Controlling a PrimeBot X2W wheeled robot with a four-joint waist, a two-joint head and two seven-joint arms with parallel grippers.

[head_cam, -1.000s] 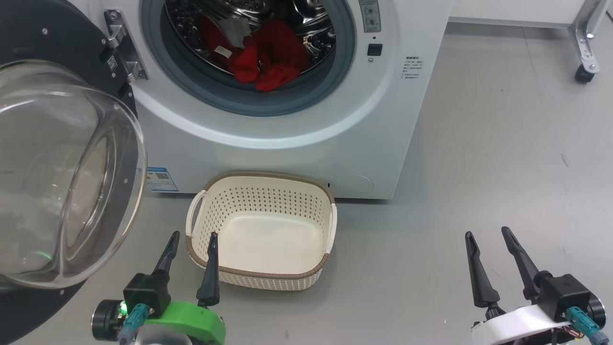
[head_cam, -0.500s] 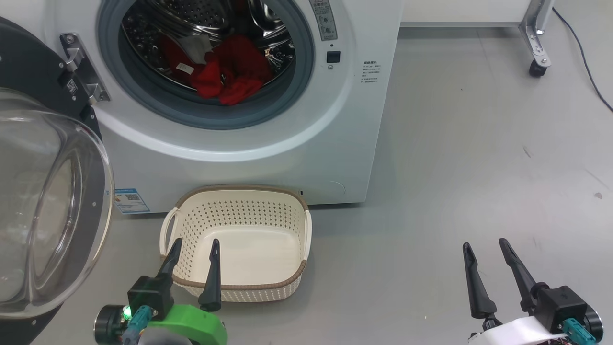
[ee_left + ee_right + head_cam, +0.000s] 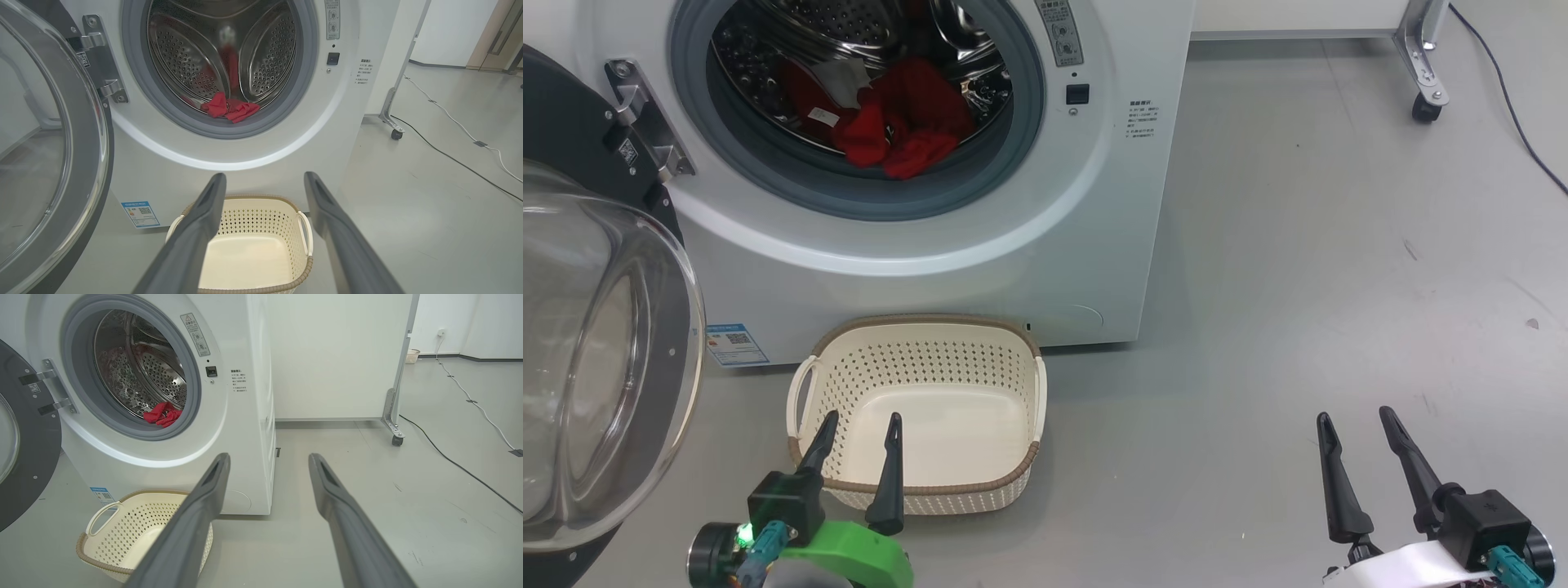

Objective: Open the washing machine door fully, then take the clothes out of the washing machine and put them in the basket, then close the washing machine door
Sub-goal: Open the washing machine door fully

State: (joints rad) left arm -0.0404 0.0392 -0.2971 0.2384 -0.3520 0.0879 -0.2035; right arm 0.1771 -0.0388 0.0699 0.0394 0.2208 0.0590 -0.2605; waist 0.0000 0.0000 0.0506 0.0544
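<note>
The head camera and both arms have moved, sliding the scene leftward. Both the left tool (image 3: 863, 416) and the right tool (image 3: 1354, 413) hover open. Red clothes (image 3: 894, 126) lie in the washing machine (image 3: 980, 269) drum; the washing machine door (image 3: 605, 359) stands wide; the basket (image 3: 931, 320) sits on the floor (image 3: 1298, 286) just before the machine.

The grey floor (image 3: 1298, 286) is scuffed. A white panel (image 3: 327, 355) stands on a metal leg (image 3: 391, 408) with a black caster (image 3: 1423, 109). A black cable (image 3: 457, 466) crosses the floor near it, and a white cable (image 3: 482, 412) lies farther off.

left claw (image 3: 863, 416): green mount (image 3: 849, 551) | right claw (image 3: 1354, 413): white mount (image 3: 1396, 563) | fingers (image 3: 888, 474) black
</note>
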